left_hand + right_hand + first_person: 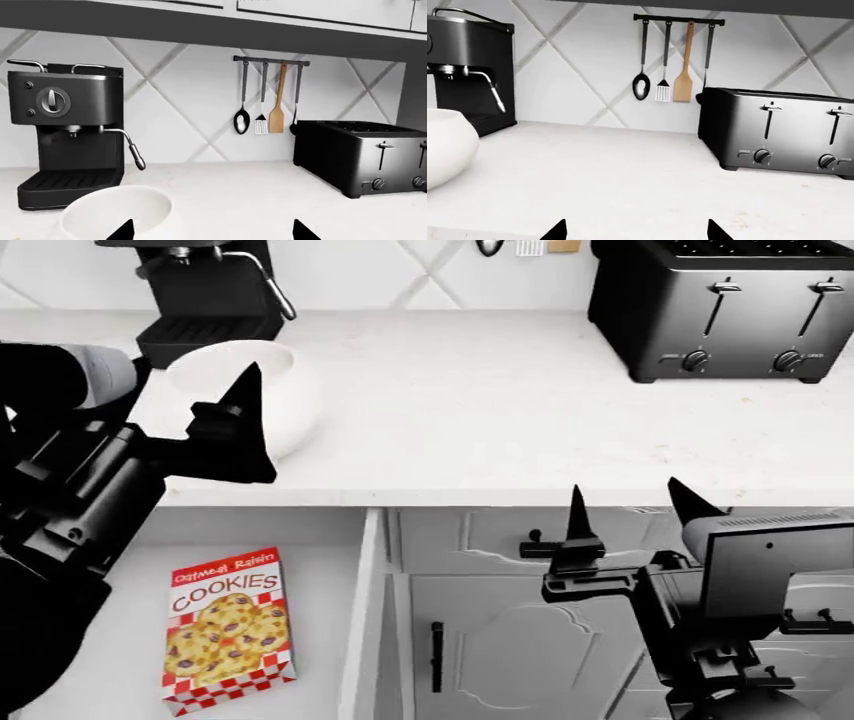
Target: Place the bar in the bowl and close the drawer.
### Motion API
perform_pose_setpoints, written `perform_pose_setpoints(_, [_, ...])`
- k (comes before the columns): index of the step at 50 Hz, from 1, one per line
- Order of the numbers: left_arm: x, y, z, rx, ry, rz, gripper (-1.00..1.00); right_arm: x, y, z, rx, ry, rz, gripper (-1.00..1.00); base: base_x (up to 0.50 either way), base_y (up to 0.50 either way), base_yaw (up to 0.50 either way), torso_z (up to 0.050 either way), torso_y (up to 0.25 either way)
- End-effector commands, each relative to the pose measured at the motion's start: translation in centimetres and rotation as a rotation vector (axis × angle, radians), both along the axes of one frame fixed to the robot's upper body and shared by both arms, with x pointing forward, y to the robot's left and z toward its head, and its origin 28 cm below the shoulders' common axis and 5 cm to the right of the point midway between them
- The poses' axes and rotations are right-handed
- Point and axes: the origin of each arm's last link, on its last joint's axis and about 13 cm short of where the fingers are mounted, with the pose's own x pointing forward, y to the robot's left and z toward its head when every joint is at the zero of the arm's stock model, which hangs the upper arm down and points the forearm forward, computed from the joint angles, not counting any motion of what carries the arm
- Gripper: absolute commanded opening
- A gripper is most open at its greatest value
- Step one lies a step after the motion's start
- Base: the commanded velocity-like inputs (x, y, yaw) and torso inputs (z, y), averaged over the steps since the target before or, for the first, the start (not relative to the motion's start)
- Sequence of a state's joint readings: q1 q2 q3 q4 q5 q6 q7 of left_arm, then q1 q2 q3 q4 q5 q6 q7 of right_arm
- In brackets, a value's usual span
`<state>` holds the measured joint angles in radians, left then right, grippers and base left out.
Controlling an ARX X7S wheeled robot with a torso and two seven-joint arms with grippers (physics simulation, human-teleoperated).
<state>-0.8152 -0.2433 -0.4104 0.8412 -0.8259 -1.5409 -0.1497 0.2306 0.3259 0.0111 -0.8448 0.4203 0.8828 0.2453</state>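
The bar (227, 630), a flat cookie packet with red-and-white checked edges, lies face up inside the open drawer (363, 610) at lower left in the head view. The white bowl (296, 390) stands on the counter in front of the coffee machine and also shows in both wrist views (113, 212) (447, 145). My left gripper (213, 234) is open and empty, held over the counter edge right beside the bowl, with one fingertip (246, 380) in front of it. My right gripper (627, 490) (637, 231) is open and empty, below the counter edge in front of the cabinets.
A black coffee machine (200, 290) stands at the back left of the white counter (467, 410) and a black toaster (721, 310) at the back right. Utensils (267, 100) hang on a wall rail. A cabinet door with a vertical handle (437, 655) is beside the drawer.
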Motion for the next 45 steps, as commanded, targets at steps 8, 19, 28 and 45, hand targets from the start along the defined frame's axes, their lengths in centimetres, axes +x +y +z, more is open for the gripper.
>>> perform_pose_setpoints(8, [-1.05, 0.12, -0.21, 0.013, 0.005, -0.003, 1.0, 0.04, 0.06, 0.19, -0.006, -0.005, 0.004, 1.0, 0.0, -0.5, 0.0, 0.0, 0.0])
perform_pose_setpoints(19, [-1.11, 0.03, 0.31, 0.02, -0.004, -0.001, 1.0, -0.21, -0.34, 0.45, 0.02, -0.015, -0.017, 1.0, 0.0, -0.07, 0.0, 0.0, 0.0])
perform_pose_setpoints(28, [-1.18, 0.21, 0.23, 0.022, -0.006, 0.01, 1.0, -0.28, -0.24, 0.42, -0.003, -0.019, -0.022, 1.0, 0.0, 0.0, 0.46, 0.0, 0.0])
perform_pose_setpoints(45, [-1.33, 0.24, 0.43, 0.021, -0.011, 0.02, 1.0, -0.64, -0.51, 0.64, -0.002, -0.032, -0.035, 1.0, 0.0, 0.0, 0.5, 0.0, 0.0])
